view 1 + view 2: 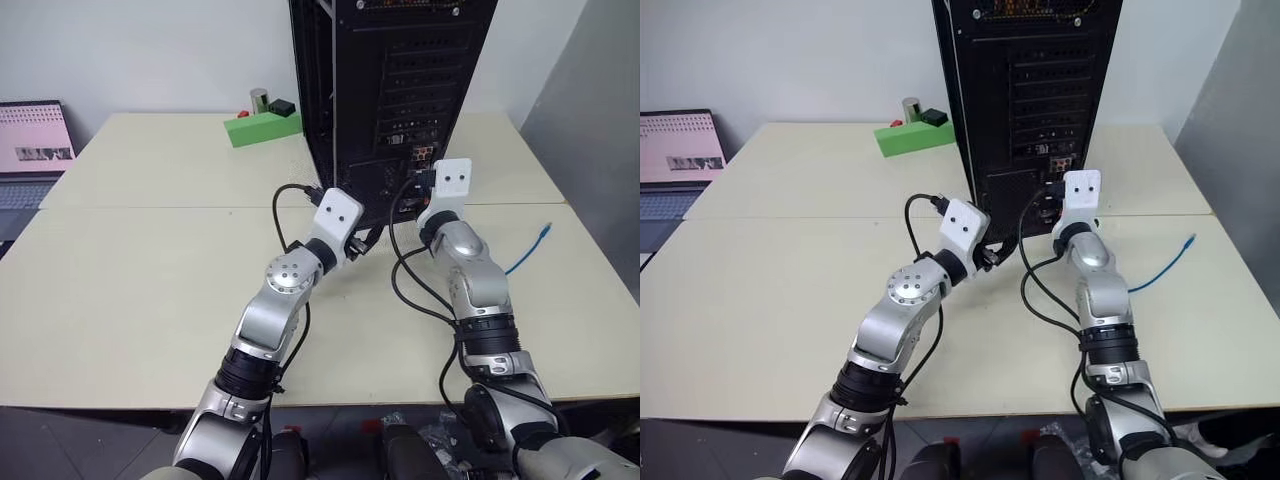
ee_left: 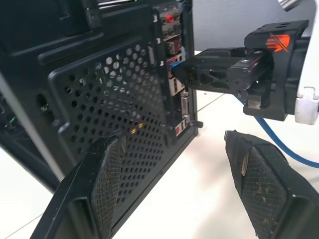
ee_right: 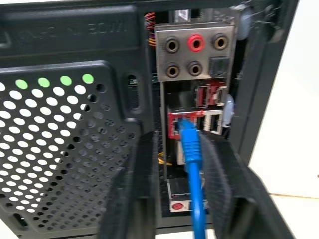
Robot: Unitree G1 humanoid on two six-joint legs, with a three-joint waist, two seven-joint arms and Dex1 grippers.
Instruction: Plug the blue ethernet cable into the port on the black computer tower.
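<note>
The top of the black computer tower (image 1: 400,90) is cut off; the blue ethernet cable (image 3: 192,149) hides the port.

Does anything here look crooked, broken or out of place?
Nothing stands out. The blue cable runs straight into a port on the upright black computer tower; its other end lies loose on the table.

Black computer tower (image 3: 75,149) perforated matt metal; blue ethernet cable (image 3: 192,149) smooth plastic.
</note>
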